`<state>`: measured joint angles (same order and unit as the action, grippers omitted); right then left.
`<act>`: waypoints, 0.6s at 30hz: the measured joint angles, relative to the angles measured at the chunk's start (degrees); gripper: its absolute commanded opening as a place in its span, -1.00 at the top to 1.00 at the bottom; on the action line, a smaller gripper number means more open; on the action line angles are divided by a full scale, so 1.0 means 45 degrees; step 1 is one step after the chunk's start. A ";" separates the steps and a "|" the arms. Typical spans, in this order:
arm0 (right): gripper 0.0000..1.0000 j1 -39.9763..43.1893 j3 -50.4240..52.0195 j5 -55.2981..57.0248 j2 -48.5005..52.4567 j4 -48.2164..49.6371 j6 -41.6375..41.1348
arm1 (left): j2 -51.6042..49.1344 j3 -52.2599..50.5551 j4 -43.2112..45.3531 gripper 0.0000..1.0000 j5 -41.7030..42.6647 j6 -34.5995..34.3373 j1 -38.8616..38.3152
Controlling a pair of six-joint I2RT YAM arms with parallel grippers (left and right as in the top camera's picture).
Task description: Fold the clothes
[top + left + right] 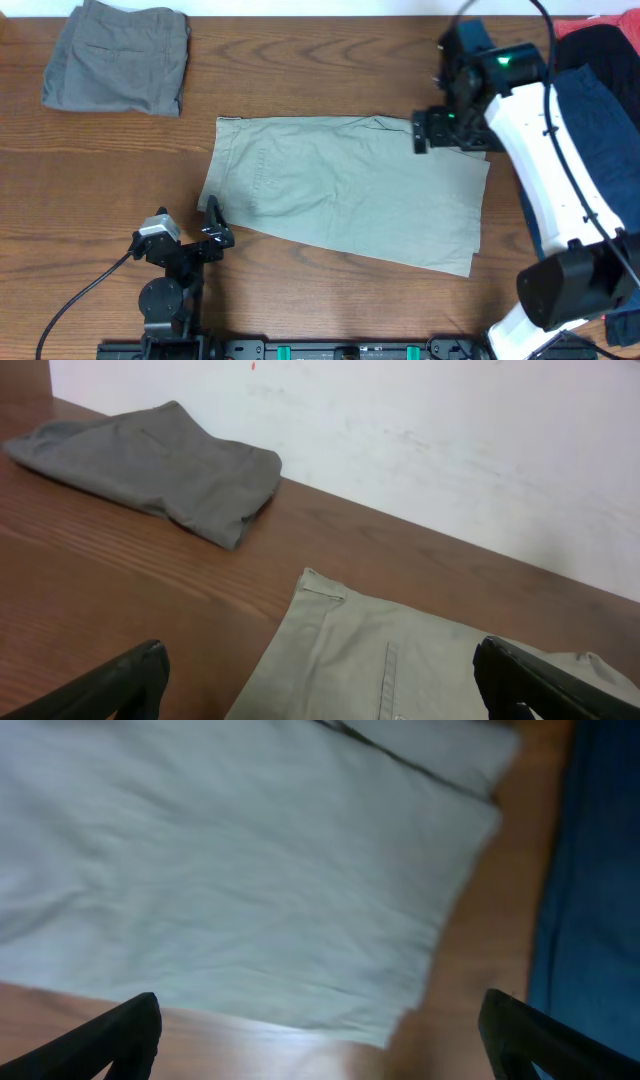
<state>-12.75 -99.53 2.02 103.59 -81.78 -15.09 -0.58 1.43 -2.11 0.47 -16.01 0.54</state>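
As laid out on the wooden table point(300, 60), left to right: five pieces of clothing and two grippers.
grey garment point(117, 58): folded into a compact pile at the far left corner, well apart from everything else.
left gripper point(215, 225): raised at the near left edge of the beige shorts, jaws spread wide with nothing between them. The dark fingers point(125, 680) frame the waistband corner.
beige shorts point(350, 190): centre of the table, lying flat and slightly skewed, waistband to the left and hem to the right.
right gripper point(452, 130): over the far right corner of the beige shorts, jaws wide apart and holding nothing. Its wrist view is blurred.
navy garment point(605, 130): right edge of the table, partly under the right arm, with a strip of bare wood between it and the beige shorts.
dark garment point(600, 45): heaped behind the navy garment.
red garment point(585, 25): far right corner, only an edge showing.
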 measured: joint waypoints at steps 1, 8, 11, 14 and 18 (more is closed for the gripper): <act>-0.99 0.0257 0.0427 0.0053 0.0000 0.0282 -0.0019 | -0.0005 0.0000 0.0000 -0.95 -0.0005 0.0000 0.0000; -0.99 0.1525 0.3585 0.0204 0.0015 0.2885 -0.0146 | -0.0005 0.0000 0.0000 -0.96 -0.0005 0.0000 -0.0005; -0.98 0.1831 0.4697 0.0228 0.0015 0.3575 -0.0155 | 0.0000 0.0000 0.0000 -0.96 -0.0005 0.0000 -0.0005; -0.98 0.2254 0.5625 0.0223 0.0015 0.4143 -0.0253 | -0.0005 0.0000 0.0000 -0.96 -0.0005 0.0000 -0.0005; -0.96 0.2987 0.6683 0.0087 0.0015 0.4998 -0.0325 | -0.0005 0.0000 0.0000 -0.96 -0.0005 0.0000 -0.0005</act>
<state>0.69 -69.45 2.42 103.66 -59.29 -16.56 -0.60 1.43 -2.11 0.45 -16.01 0.51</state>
